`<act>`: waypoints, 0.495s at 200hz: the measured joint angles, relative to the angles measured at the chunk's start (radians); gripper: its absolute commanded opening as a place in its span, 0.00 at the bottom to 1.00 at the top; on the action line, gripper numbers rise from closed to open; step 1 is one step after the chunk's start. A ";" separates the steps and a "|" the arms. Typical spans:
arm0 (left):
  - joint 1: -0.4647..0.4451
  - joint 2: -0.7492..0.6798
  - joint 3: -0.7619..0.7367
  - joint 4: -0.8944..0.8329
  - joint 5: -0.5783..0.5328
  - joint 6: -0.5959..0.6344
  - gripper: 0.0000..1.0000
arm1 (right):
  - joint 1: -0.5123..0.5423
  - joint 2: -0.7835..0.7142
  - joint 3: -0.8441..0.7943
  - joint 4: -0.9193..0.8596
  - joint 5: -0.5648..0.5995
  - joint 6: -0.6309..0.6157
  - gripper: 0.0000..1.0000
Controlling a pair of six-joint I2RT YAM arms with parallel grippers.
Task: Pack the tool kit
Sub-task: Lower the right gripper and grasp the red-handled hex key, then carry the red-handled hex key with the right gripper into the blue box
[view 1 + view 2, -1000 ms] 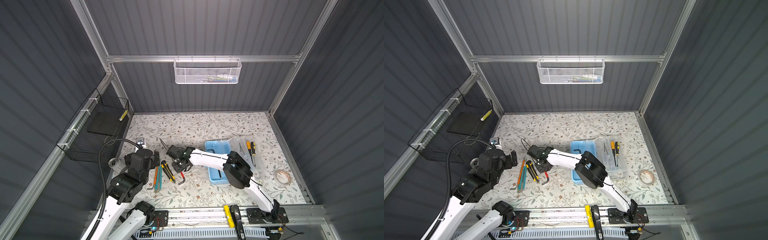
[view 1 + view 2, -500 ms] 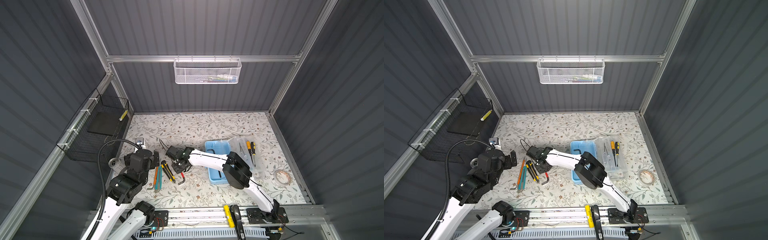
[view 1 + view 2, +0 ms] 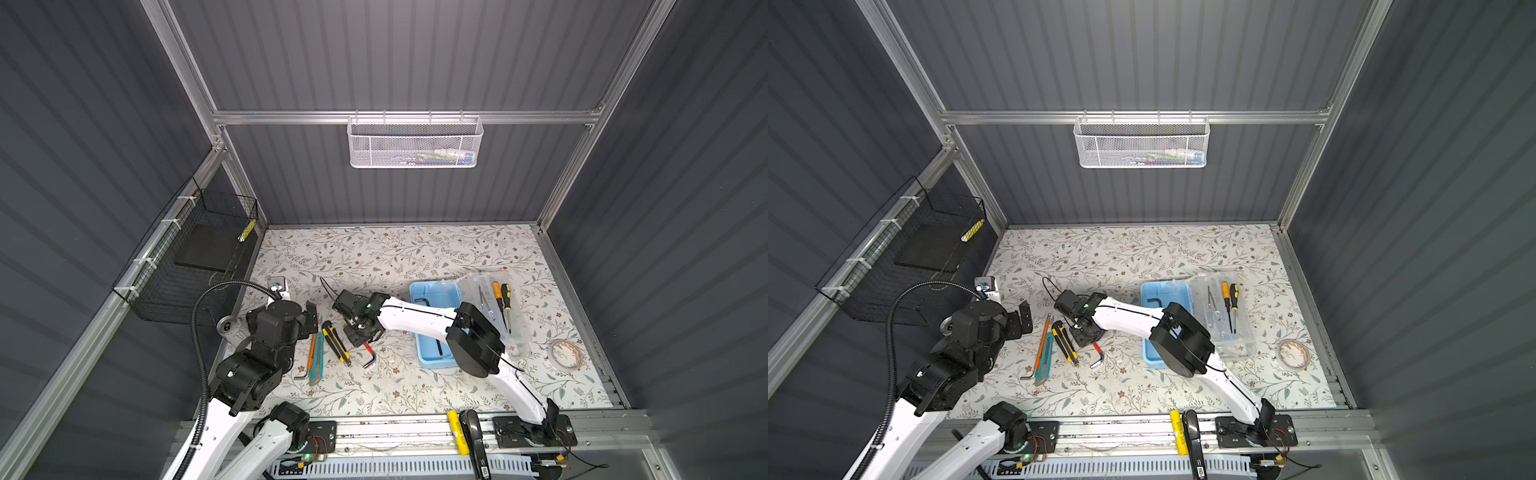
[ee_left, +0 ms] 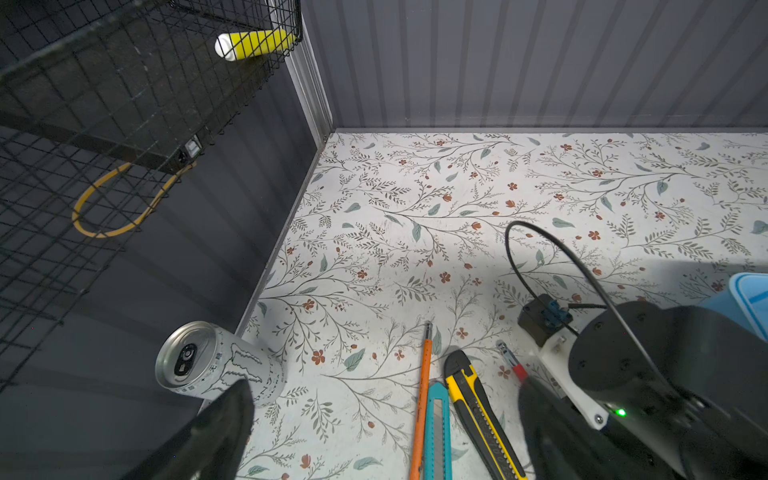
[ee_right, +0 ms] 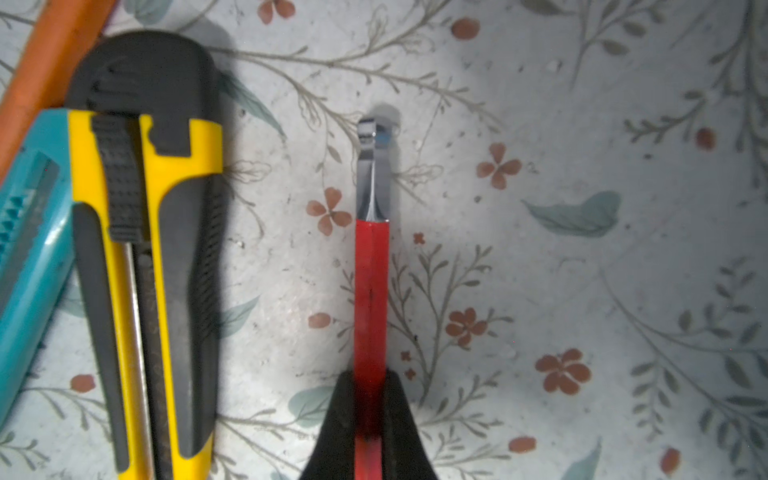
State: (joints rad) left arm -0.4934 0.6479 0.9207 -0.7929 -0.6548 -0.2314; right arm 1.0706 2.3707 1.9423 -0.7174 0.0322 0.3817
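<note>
From my seat, the only marking I can really make out is on the silver drink can (image 4: 220, 365) in the left wrist view. The pale clawed M mark of Monster runs down its side, with a few small characters beside it, one of which looks like the Chinese 无. In both top views the yellow bar (image 3: 455, 427) on the front rail carries dark print, and the black handle (image 3: 477, 444) next to it has a white label near its end — both too small for me to read.

Two utility knives (image 3: 336, 343), two screwdrivers (image 3: 496, 291), one can (image 3: 226, 327).
</note>
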 measured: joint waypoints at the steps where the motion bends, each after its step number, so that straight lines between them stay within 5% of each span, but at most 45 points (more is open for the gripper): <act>1: 0.000 0.000 0.000 0.000 0.000 0.000 0.99 | 0.000 -0.001 -0.001 0.000 -0.002 0.000 0.00; 99: 0.000 0.000 0.000 0.000 0.004 0.001 0.99 | -0.083 -0.209 -0.201 -0.032 -0.080 0.003 0.00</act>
State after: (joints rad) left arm -0.4934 0.6479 0.9207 -0.7929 -0.6510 -0.2306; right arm 0.9874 2.1620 1.7416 -0.7498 -0.0483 0.3847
